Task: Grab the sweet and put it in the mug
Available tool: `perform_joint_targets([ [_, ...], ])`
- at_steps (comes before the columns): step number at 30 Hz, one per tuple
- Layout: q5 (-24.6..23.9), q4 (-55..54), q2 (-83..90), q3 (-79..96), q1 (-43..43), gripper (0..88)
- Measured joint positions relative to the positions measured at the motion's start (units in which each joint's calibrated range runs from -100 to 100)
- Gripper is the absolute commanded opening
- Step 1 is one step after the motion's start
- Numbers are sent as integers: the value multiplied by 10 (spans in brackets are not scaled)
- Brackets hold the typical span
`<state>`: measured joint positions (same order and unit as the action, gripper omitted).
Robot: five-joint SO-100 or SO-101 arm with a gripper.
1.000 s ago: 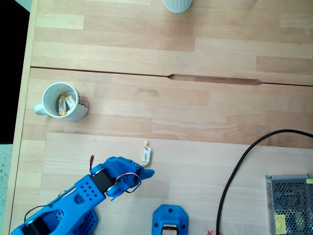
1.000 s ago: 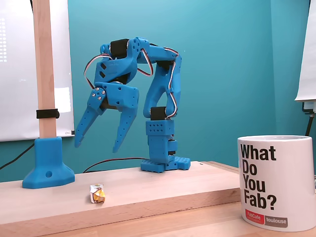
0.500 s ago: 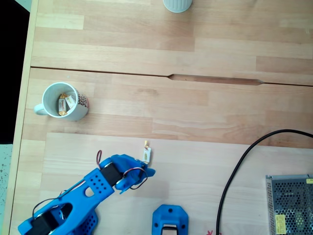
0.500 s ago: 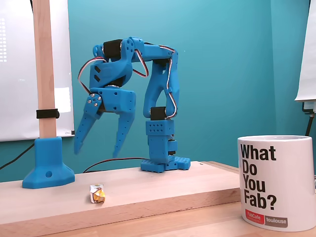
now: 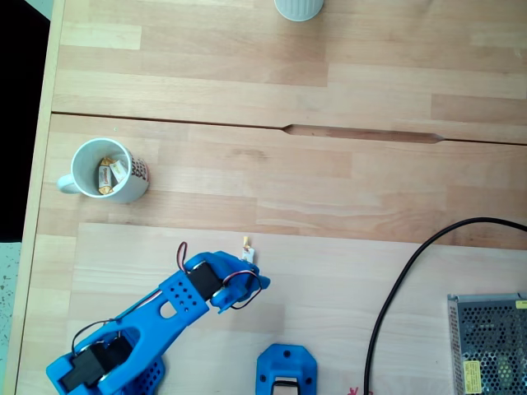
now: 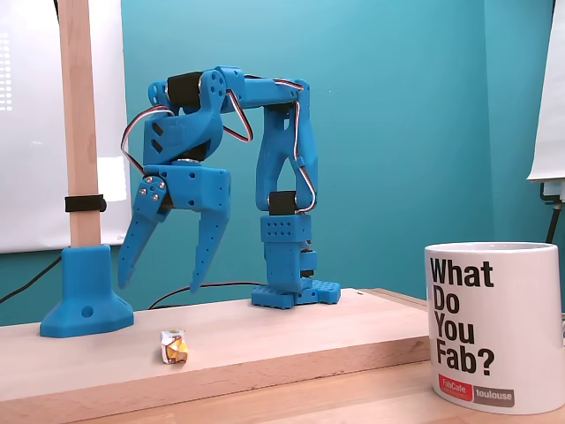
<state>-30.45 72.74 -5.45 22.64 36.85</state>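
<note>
In the top-down fixed view, the white mug [image 5: 76,156] with a reddish speckled side stands at the left, with wrapped candies inside it. The sweet [image 5: 246,245] lies on the wood, its lower part covered by my blue gripper [image 5: 245,271] hanging over it. In the side fixed view, my gripper [image 6: 161,284] is open with its fingers pointing down. It is a little above the table, with the sweet [image 6: 174,346] lying below and in front of it. Nothing is between the fingers.
A plain pale cup [image 5: 298,8] stands at the far edge, and the mug shows in the side view as a white cup [image 6: 490,327] with black lettering. A black cable [image 5: 395,288] and a metal mesh box [image 5: 490,341] lie at the right. A blue post base [image 5: 286,370] is near the arm.
The arm has swung towards the sweet. The open gripper now hangs over it, covering part of it from above, and sits slightly lower. The sweet and the mug have not moved.
</note>
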Motion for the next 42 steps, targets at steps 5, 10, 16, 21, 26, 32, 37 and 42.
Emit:
perform_joint_targets([
  [5, 6, 40, -11, 0, -2, 291],
  [10, 7, 46, -17, 0, -35, 291],
  [16, 7, 46, -20, 0, -58, 291],
  [21, 7, 46, -64, -22, -58, 291],
  [26, 11, 46, -74, -67, -58, 291],
  [32, 12, 46, -119, -88, -58, 291],
  [37, 11, 46, -149, -126, -58, 291],
  [42, 12, 46, -172, -157, -58, 291],
])
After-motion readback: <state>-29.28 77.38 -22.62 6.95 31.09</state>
